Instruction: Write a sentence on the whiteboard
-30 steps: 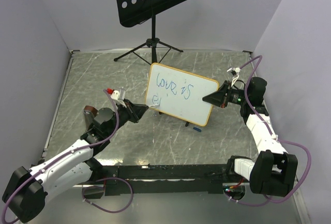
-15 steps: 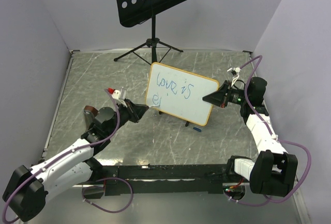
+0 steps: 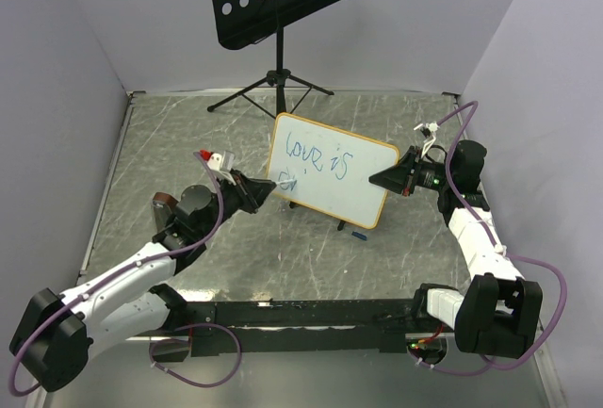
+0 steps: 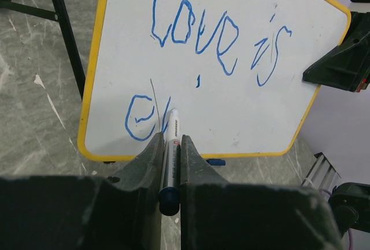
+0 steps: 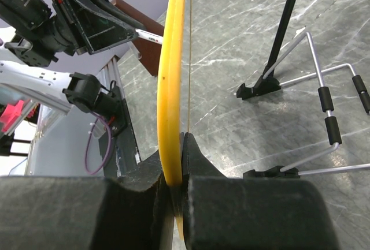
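Left gripper (image 4: 169,146): pinching marker (image 4: 173,124), tip on whiteboard (image 4: 243,111).
Right gripper (image 5: 173,163): clamped on whiteboard edge.
Sentence (image 4: 199,39): blue "love is", "e" beneath.

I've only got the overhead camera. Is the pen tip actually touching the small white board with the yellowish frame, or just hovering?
Observer: Touching. The left wrist view shows the white marker pen, clamped in the left gripper, with its tip on the second line of the small, yellow-framed whiteboard.
Operator: What's written there?
Observer: Blue handwriting: "love is" on top, then an "e" and one upright stroke below.
Operator: Is the right gripper really holding the board?
Observer: Yes. The right wrist view shows its fingers shut on the frame's edge.
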`<state>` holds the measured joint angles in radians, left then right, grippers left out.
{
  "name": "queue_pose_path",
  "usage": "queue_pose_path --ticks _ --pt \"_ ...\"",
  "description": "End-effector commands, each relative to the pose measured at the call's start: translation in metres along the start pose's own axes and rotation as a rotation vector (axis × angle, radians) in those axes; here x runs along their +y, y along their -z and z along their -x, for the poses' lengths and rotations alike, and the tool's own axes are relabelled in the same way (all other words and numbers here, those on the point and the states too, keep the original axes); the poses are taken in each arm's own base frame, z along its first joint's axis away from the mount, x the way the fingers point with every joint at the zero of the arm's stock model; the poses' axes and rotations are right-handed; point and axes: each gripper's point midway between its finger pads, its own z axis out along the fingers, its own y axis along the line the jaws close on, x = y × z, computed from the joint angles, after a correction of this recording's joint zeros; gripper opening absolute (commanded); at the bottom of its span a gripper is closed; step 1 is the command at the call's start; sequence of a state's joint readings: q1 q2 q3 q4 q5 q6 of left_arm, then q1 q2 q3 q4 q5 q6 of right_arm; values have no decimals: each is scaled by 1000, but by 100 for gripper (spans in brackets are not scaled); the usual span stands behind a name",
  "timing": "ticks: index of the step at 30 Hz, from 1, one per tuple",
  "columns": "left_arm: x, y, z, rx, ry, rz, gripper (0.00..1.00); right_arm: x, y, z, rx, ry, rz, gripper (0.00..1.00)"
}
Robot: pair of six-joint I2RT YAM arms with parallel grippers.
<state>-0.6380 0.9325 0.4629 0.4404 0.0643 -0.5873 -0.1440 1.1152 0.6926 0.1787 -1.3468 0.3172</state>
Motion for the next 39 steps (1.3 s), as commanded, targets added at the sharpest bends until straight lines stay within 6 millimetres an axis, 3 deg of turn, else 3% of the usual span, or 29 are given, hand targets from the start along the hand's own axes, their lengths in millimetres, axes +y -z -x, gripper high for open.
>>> queue_pose_path --ticks 1,7,30,34,39 --pt "-16 -7 26 -63 -21 -52 1 25 2 9 13 105 100 0" --pt "-18 -8 23 -47 -17 -66 1 25 2 9 14 105 101 0" --pt "6 10 -29 110 28 3 1 25 2 9 13 105 99 0" --pt "5 10 -30 112 29 -7 1 25 2 9 13 105 99 0" --pt "-7 10 -15 68 37 -48 1 25 2 9 13 105 99 0"
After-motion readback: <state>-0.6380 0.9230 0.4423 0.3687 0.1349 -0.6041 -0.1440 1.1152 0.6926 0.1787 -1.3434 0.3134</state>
